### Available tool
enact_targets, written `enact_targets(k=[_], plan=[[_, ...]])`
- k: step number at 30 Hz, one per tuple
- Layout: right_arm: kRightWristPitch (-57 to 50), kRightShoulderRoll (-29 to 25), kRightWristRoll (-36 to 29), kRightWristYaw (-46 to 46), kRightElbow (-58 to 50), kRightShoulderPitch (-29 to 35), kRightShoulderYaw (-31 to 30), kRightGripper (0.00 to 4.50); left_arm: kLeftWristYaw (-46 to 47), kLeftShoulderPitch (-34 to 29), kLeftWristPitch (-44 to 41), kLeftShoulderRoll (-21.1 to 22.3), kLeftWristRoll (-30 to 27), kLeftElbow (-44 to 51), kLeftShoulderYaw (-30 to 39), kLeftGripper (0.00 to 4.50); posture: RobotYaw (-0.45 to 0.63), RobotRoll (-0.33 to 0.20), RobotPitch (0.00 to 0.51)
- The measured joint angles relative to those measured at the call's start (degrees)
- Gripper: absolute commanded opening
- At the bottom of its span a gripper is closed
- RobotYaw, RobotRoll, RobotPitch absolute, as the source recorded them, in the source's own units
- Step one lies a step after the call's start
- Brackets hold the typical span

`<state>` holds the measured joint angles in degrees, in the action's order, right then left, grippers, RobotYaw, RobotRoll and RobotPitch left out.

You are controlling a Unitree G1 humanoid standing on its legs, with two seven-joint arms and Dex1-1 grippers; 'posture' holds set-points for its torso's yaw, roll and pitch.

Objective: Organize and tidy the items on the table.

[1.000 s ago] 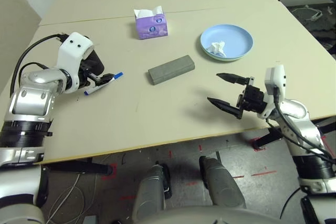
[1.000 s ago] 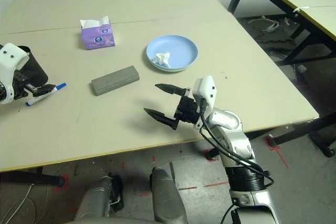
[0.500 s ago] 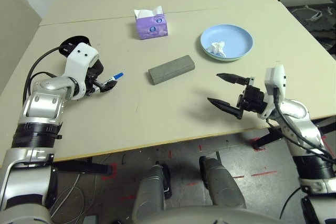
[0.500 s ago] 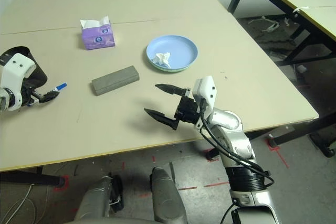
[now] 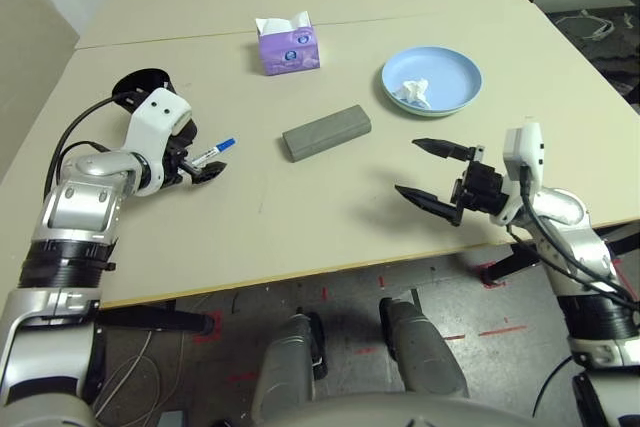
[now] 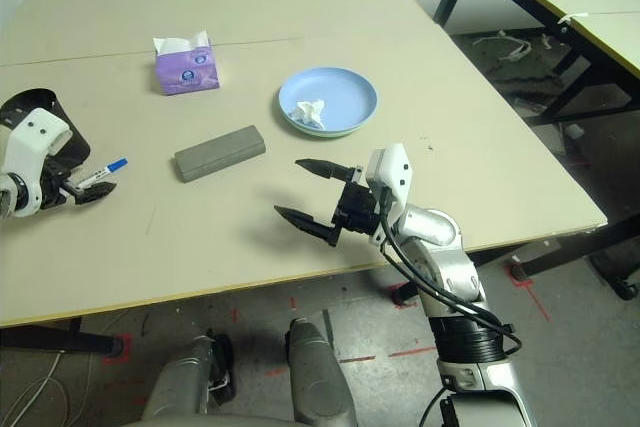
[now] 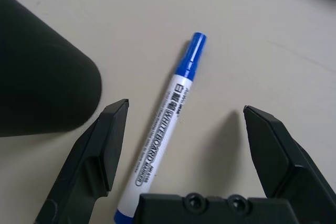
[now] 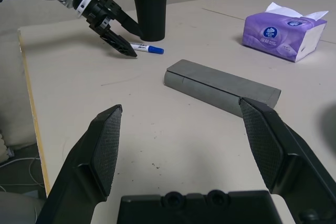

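In the left eye view, one desk [image 5: 330,212] with a smooth, pale beige top carries six things: one cup, one pen, one case, one tissue box, and a stack of two round plates with one tissue in it. The cup [image 5: 143,80] is black and stands at the left, partly behind the left pincer [image 5: 200,160]; the pen [image 5: 214,152], a slim white cylinder with a blue cap, lies by that pincer. The case [image 5: 327,133] is grey, oblong and straight-edged, between pen and plates. Beyond it sits the tissue box [image 5: 289,51], purple and boxy, a white sheet poking out. The blue plate [image 5: 450,72], smooth and shallow, rests on the green plate [image 5: 447,112], and holds the tissue [image 5: 412,93], white and crumpled. The right pincer [image 5: 418,177] is spread wide above the desk, nothing in it. In the right eye view, one more table [image 6: 610,32] stands off to the right. In the left wrist view, the left pincer's two black fingers are wide apart, the pen lying on the desk between them, ungripped. In the right wrist view, the right pincer's two fingers show finely ridged inner pads [image 8: 107,148].
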<state>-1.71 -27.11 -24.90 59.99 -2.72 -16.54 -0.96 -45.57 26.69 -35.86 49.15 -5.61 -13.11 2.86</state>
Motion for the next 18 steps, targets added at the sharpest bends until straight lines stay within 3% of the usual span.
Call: enact_targets(k=[13,18], plan=[[0.1,0.1,0.2,0.2,0.9,0.0,0.0,4.50,-1.5,-1.1,-2.4,0.1,-1.2,1.7,0.0,4.44,-0.15,0.000,0.185],[0.2,0.2,0.2,0.4,0.9,-0.1,-0.1,4.50,-3.1,2.4,-2.3,0.3,-1.3,-1.8,-0.3,4.44,-0.16,0.000,0.186]])
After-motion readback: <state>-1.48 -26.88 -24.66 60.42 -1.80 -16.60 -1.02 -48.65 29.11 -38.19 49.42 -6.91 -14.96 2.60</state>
